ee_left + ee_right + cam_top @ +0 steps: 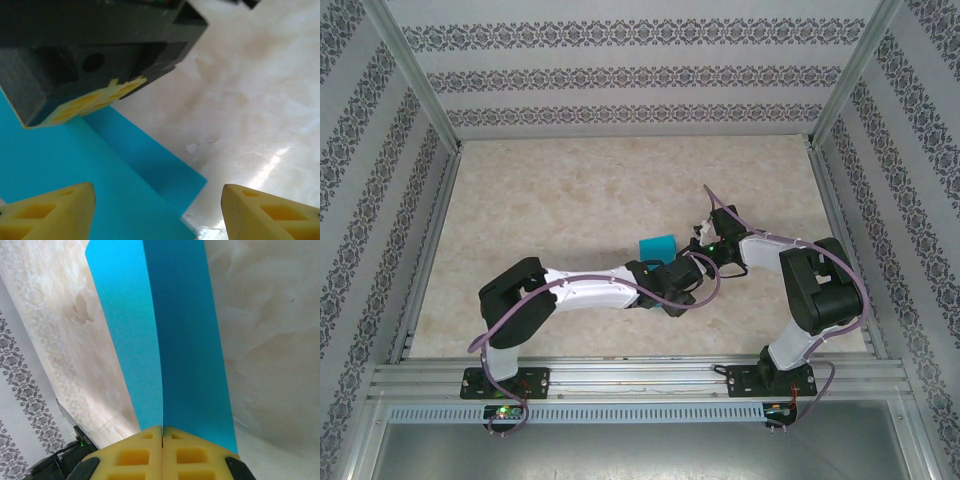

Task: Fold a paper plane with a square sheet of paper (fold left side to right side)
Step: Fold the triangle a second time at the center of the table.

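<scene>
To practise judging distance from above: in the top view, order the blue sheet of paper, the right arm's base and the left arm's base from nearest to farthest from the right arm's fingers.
1. Sheet of paper: pinched by the fingers of the right gripper, on its left.
2. Right arm's base: near edge, on the right.
3. Left arm's base: near edge, far left.
</scene>
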You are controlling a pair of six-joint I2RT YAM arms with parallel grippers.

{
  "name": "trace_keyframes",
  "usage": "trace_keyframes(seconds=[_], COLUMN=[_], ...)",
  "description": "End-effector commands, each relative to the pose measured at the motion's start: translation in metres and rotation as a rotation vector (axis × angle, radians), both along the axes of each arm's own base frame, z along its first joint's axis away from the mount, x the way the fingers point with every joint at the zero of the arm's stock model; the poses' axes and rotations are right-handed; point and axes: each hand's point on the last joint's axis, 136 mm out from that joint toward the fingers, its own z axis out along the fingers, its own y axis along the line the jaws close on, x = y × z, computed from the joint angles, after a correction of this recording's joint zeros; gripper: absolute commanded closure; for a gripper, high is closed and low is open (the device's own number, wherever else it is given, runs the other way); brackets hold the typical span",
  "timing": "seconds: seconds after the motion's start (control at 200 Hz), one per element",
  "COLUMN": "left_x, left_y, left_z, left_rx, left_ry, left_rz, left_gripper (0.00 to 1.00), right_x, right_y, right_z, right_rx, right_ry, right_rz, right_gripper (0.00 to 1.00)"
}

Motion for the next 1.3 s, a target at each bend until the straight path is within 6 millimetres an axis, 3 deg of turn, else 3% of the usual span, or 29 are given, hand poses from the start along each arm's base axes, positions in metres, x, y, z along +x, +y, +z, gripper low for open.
trace_keyframes(seconds=[0.0,0.19,0.405,0.689,0.789,0.929,1.044,1.294], left_x=[0.004,0.004,0.003,0.002,0.003,0.005,0.007,0.016], left_y=[0.01,0.01,0.011,0.013,0.013,0.011,0.01,0.013], left_z=[0.0,0.002,0.007,0.015,0.019,0.022,0.023,0.019], left_rx=[0.095,0.083,0.058,-0.04,-0.109,-0.218,-0.294,-0.405], left_ry=[-0.047,-0.051,-0.049,0.022,0.083,0.191,0.284,0.429], left_rz=[-0.004,-0.001,0.011,0.047,0.068,0.096,0.125,0.212], left_gripper=[0.39,0.63,0.84,0.99,1.0,1.0,1.0,1.0], right_x=[0.006,0.008,0.015,0.032,0.036,0.027,0.009,-0.036], right_y=[-0.002,-0.003,-0.006,-0.017,-0.032,-0.054,-0.06,-0.045], right_z=[0.008,0.007,0.011,0.04,0.05,0.056,0.055,0.035], right_rx=[-0.004,-0.015,-0.022,-0.025,-0.051,-0.095,-0.099,-0.058], right_ry=[-0.019,-0.023,-0.043,-0.159,-0.207,-0.251,-0.262,-0.226], right_rz=[-0.018,-0.023,-0.035,-0.056,-0.088,-0.115,-0.107,-0.069], right_gripper=[1.0,1.0,0.99,0.76,0.63,0.57,0.61,0.96])
